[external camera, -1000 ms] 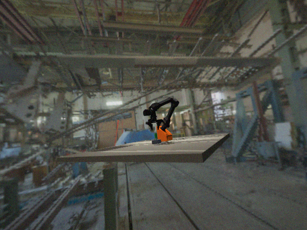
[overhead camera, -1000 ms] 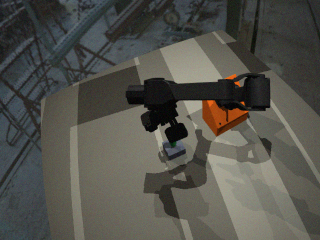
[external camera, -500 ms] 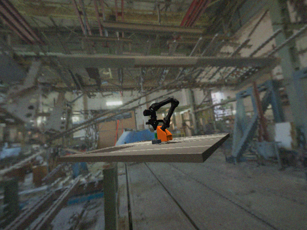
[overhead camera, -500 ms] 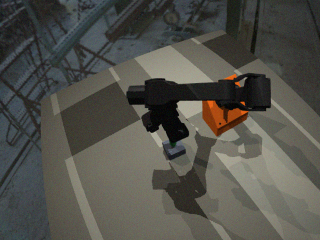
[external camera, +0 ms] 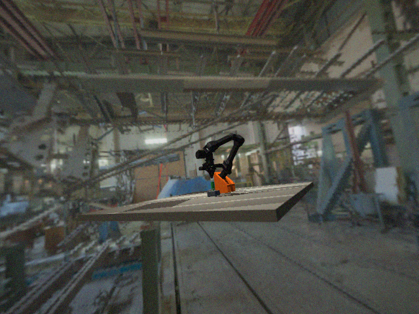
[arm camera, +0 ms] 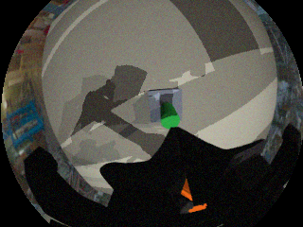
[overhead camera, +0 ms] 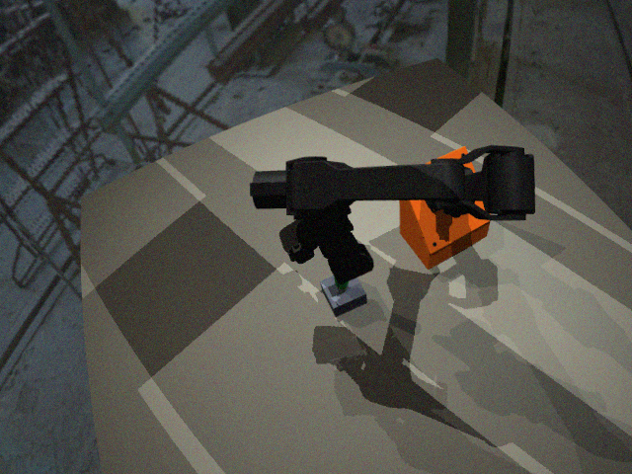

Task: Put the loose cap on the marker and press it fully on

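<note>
Tool clenched on nothing, poised above the green marker in its holder block.

The tool [overhead camera: 341, 277] hangs straight over the grey holder block [overhead camera: 347, 301], which sits on the striped counter [overhead camera: 214, 326] near the arm's orange base [overhead camera: 434, 239], on the side away from that base's far edge. The green marker [arm camera: 169, 115] stands upright in the holder block; in the wrist view its top shows just beyond the dark fingertips, which are drawn together with nothing between them. From the top view only a sliver of green [overhead camera: 341, 284] peeks out under the tool. In the exterior view the marker [external camera: 212, 185] rises from the block [external camera: 213, 193] just beside the orange base [external camera: 224, 184]. Whether the cap is seated on the marker cannot be told; no loose cap shows near the holder block.
</note>
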`<control>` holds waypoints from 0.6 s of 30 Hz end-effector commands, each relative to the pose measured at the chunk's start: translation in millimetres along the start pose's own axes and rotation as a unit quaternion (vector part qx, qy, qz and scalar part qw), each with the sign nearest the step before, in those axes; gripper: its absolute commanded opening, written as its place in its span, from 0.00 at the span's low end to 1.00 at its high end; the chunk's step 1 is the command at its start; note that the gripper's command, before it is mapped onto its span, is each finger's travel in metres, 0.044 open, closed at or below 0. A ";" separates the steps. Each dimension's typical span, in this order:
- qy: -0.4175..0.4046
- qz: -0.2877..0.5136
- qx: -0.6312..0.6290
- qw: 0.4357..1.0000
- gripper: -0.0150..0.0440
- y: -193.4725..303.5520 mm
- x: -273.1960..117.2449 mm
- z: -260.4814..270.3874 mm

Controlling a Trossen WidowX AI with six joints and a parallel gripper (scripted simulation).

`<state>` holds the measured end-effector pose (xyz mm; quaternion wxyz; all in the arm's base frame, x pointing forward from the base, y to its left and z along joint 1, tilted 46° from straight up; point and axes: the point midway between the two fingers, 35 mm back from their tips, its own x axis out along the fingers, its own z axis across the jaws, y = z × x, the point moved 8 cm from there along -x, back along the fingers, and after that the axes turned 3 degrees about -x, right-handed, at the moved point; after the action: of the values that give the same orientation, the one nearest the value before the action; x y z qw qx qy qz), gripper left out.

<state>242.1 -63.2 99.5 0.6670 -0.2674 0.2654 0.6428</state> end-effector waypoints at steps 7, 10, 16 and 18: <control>-0.002 0.000 0.002 1.000 0.25 0.3 14.6 0.5; -0.002 0.000 0.002 1.000 0.25 0.3 18.8 0.5; -0.002 0.000 0.002 1.000 0.25 0.3 27.0 0.6; -0.002 0.000 0.002 1.000 0.25 0.3 29.7 0.7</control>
<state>243.1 -45.6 83.5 0.6672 -0.2691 0.2641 0.6424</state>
